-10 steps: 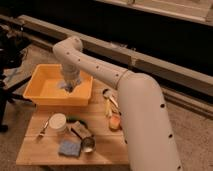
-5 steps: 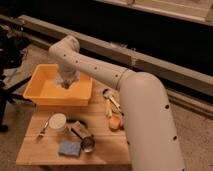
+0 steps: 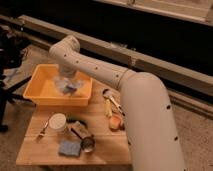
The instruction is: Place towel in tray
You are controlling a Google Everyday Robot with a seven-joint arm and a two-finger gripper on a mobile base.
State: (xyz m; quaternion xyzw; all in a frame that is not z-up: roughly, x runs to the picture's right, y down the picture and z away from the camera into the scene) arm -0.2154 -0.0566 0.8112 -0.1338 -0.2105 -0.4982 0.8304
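While the tool (image 3: 67, 82) hangs high above the yellow tray (image 3: 45, 97) on the desk (image 3: 100, 145), the crumpled towel (image 3: 67, 87) sits at its tip, so placement looks nearly finished.

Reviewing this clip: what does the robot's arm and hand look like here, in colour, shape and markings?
The arm is thick, rounded and off-white, made of smooth tubular segments with bulbous joints and small dark dots, likely fasteners, along its shell. No loose cables show. The hand, over the yellow tray, looks greyer and less distinct than the arm.
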